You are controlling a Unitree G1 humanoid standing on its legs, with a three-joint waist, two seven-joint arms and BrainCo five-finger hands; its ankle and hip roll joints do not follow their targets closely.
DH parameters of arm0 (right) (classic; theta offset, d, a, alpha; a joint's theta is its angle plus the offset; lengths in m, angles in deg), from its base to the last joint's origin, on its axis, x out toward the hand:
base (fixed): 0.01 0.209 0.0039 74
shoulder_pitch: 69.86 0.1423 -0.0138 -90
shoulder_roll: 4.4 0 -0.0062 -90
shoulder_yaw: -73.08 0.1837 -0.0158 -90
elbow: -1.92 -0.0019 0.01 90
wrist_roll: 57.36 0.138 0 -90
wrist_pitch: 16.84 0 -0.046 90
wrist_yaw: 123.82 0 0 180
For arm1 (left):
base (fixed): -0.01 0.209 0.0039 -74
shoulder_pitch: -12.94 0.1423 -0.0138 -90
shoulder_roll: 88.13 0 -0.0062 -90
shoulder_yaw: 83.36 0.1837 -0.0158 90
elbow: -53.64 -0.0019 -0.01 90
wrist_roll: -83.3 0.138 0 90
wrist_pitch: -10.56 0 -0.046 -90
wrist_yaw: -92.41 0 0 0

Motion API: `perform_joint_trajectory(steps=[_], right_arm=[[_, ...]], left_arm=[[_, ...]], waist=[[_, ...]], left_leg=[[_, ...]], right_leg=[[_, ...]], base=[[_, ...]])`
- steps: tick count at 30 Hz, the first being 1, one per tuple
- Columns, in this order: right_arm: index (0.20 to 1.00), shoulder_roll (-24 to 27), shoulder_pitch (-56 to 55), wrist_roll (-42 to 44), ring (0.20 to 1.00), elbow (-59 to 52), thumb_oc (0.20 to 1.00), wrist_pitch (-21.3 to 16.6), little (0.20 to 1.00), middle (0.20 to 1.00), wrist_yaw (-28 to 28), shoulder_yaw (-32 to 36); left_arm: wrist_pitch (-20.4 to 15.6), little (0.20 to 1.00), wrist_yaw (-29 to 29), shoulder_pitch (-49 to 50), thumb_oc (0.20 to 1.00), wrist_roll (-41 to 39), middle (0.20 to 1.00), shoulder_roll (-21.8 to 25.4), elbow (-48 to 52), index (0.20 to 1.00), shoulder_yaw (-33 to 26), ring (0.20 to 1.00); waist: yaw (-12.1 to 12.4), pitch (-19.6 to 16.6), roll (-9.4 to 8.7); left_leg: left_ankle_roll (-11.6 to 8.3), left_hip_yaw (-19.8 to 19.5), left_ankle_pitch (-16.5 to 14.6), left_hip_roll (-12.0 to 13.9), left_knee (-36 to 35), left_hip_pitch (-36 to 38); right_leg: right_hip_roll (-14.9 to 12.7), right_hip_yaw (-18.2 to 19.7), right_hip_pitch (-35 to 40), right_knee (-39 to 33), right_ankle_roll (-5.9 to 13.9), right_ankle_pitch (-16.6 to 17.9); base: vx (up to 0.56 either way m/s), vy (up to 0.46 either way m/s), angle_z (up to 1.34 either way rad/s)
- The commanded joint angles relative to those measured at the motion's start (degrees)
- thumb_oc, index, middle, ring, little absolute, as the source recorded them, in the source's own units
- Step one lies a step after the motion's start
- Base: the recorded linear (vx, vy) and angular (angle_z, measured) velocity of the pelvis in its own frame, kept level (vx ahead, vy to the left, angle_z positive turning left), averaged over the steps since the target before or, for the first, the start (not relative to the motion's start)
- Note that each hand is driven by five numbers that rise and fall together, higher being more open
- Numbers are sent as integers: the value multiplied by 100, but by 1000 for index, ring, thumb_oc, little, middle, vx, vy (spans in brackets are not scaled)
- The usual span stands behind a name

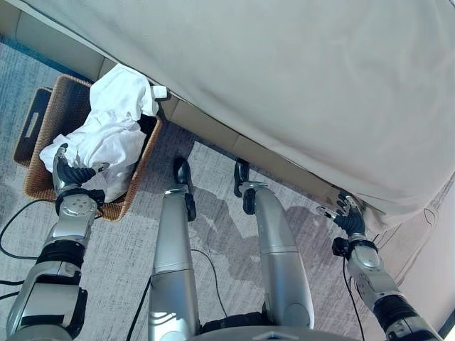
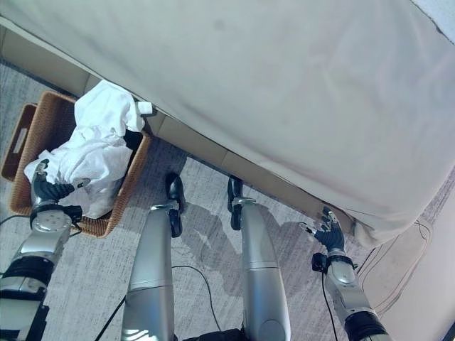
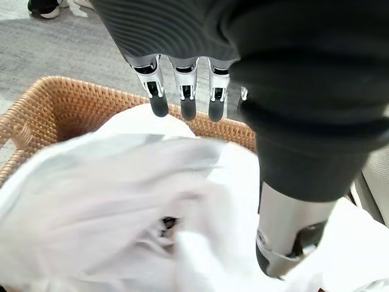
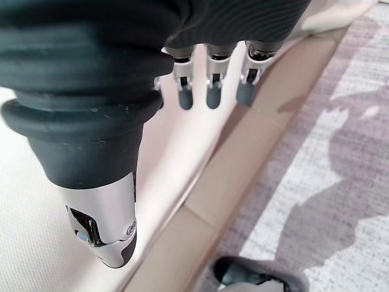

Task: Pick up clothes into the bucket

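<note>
A woven wicker basket (image 1: 51,106) stands on the carpet at the left, beside the bed. White clothes (image 1: 114,124) are heaped in it and rise above its rim, reaching up to the bed's edge. My left hand (image 1: 71,172) hovers over the basket's near side, open, fingertips just at the cloth. In the left wrist view its straight fingers (image 3: 186,94) point across the white clothes (image 3: 115,207) toward the basket's rim (image 3: 58,97), the thumb apart. My right hand (image 1: 348,217) is open near the bed's corner, holding nothing; in its wrist view the fingers (image 4: 211,85) hang straight.
A large bed with a beige cover (image 1: 306,85) fills the far side; its low base (image 1: 213,129) runs diagonally along the grey carpet (image 1: 220,234). A person's shoe (image 3: 45,7) shows beyond the basket.
</note>
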Motion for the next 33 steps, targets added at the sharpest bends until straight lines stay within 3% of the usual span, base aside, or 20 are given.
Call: perform_joint_trajectory(steps=[1, 8, 9, 10, 11, 12, 13, 17, 20, 23, 24, 27, 29, 33], right_arm=[[1000, 149, -170, 119, 1000, -87, 1000, -9, 1000, 1000, 91, 115], [1000, 41, -193, 38, 1000, 25, 1000, 98, 1000, 1000, 137, 185], [1000, -52, -110, 17, 1000, 161, 1000, 146, 1000, 1000, 208, 201], [1000, -47, -115, 18, 1000, 163, 1000, 145, 1000, 1000, 208, 198], [1000, -154, -3, 35, 1000, 325, 1000, 132, 1000, 1000, 233, 248], [1000, -170, 7, 11, 1000, 440, 1000, 121, 1000, 1000, 234, 303], [1000, -189, 99, -26, 1000, 536, 1000, 139, 1000, 1000, 213, 347], [1000, -286, 134, -212, 1000, 1009, 1000, 170, 1000, 1000, 90, 504], [1000, -327, 127, -444, 1000, 1263, 1000, 186, 1000, 1000, 31, 588], [1000, -374, -18, -816, 1000, 1903, 1000, 321, 1000, 1000, -170, 565], [1000, -372, -21, -816, 1000, 1907, 1000, 317, 1000, 1000, -172, 564], [1000, -363, -236, -1491, 1000, 2327, 1000, 504, 1000, 1000, -400, 354], [1000, -358, -303, -1690, 1000, 2372, 1000, 552, 1000, 1000, -466, 268], [1000, -420, -290, -1749, 1000, 2690, 1000, 649, 1000, 1000, -566, 175]], left_arm=[[-42, 1000, 156, 151, 1000, 168, 1000, 151, -99, 1000, -90, 1000], [-433, 1000, 221, 623, 1000, -842, 1000, -481, 376, 1000, -575, 1000], [-761, 1000, 173, 715, 1000, -1584, 1000, -930, 396, 1000, -706, 1000], [-770, 1000, 166, 720, 1000, -1593, 1000, -932, 388, 1000, -704, 1000], [-1091, 1000, -107, 831, 1000, -2274, 1000, -1373, 352, 1000, -821, 1000], [-1250, 1000, -281, 1019, 1000, -2436, 1000, -1576, 543, 1000, -759, 1000], [-1194, 1000, -453, 1015, 1000, -2574, 1000, -1727, 415, 1000, -752, 1000], [-1303, 1000, -1118, 1295, 1000, -3002, 1000, -2227, 77, 1000, -710, 1000], [-1291, 1000, -1479, 1491, 1000, -2973, 1000, -2406, 12, 1000, -662, 1000], [-1122, 1000, -1918, 1950, 1000, -2620, 1000, -2608, -349, 1000, -461, 1000], [-1123, 1000, -1918, 1955, 1000, -2619, 1000, -2610, -349, 1000, -459, 1000], [-1004, 1000, -2170, 2297, 1000, -1993, 1000, -2706, -675, 1000, -261, 1000], [-951, 1000, -2160, 2342, 1000, -1799, 1000, -2754, -925, 1000, -258, 1000], [-860, 1000, -2153, 2389, 1000, -1593, 1000, -2888, -1230, 1000, -223, 1000]], waist=[[102, -93, 0], [218, -93, 182], [272, -93, 253], [268, -93, 254], [324, -93, 339], [353, -93, 412], [353, -93, 446], [364, -93, 657], [347, -131, 776], [375, -805, 969], [372, -801, 973], [400, -1296, 1091], [382, -1512, 1116], [408, -1840, 1034]], left_leg=[[51, -172, -373, -98, 81, 236], [46, -126, -325, -169, -203, 745], [34, -108, -292, -201, -400, 1104], [34, -108, -289, -203, -414, 1122], [11, -107, -240, -262, -698, 1641], [-8, -124, -188, -312, -919, 2019], [6, -98, 57, -347, -1136, 2135], [-85, -187, 274, -397, -2057, 3578], [-143, -249, 436, -374, -2541, 4254], [-259, -323, 683, -280, -3337, 5022], [-261, -329, 691, -278, -3360, 5045], [-391, -337, 964, -111, -4000, 5606], [-487, -314, 1138, 11, -4279, 5773], [-548, -249, 1118, 98, -4260, 6005]], right_leg=[[-269, 127, 307, -912, 355, 602], [-304, 162, 689, -929, 332, 510], [-325, 166, 983, -972, 315, 465], [-328, 165, 999, -981, 314, 464], [-362, 163, 1444, -1080, 302, 405], [-391, 120, 1801, -1183, 289, 372], [-420, 76, 1926, -1348, 247, 569], [-414, -50, 3296, -1953, 237, 582], [-364, -118, 3926, -2293, 238, 631], [-219, -256, 4651, -2879, 236, 625], [-217, -263, 4675, -2900, 235, 631], [-59, -410, 5217, -3401, 222, 672], [8, -504, 5436, -3600, 217, 675], [102, -606, 5883, -4015, 180, 715]], base=[[0, 0, 0], [2, -5, 0], [8, -29, 3], [35, -70, 6], [55, -83, 8], [0, -94, 8], [9, -80, 9], [73, -85, 10], [128, -124, 11], [205, -192, 10], [156, -158, 7], [92, -179, 10], [45, -172, 14], [20, -147, 16]])
